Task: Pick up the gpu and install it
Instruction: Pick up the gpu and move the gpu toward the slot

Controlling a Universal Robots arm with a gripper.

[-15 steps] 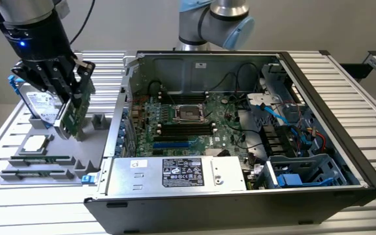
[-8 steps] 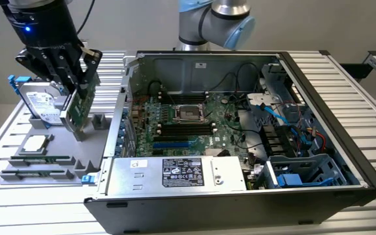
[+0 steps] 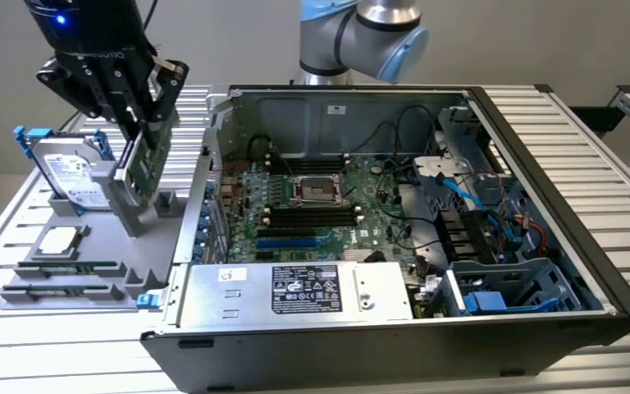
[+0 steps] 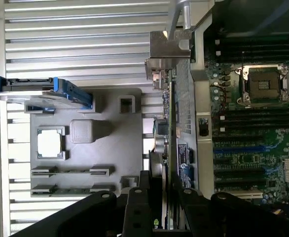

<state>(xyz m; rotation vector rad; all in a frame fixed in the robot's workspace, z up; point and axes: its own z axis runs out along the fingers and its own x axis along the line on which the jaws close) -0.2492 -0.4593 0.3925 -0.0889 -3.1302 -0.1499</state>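
The gpu [image 3: 147,164] is a green card with a silver end bracket [image 4: 170,48]. It hangs upright, edge-on, from my gripper [image 3: 143,121], which is shut on its top edge. In the wrist view the gpu [image 4: 170,123] runs between the two black fingers [image 4: 137,207]. The card is just above the grey parts tray [image 3: 96,246], close to the outer wall of the open computer case [image 3: 211,139] on the exterior view's left. Inside the case lies the motherboard [image 3: 315,205] with its blue expansion slot [image 3: 293,242], which also shows in the wrist view [image 4: 238,148].
On the tray stand a silver hard drive in a blue frame [image 3: 69,172], a processor chip [image 3: 58,240] and thin green memory sticks [image 3: 63,267]. Cables [image 3: 479,222] and a drive cage [image 3: 512,287] fill the case on the exterior view's right. A power supply [image 3: 293,291] sits at its front.
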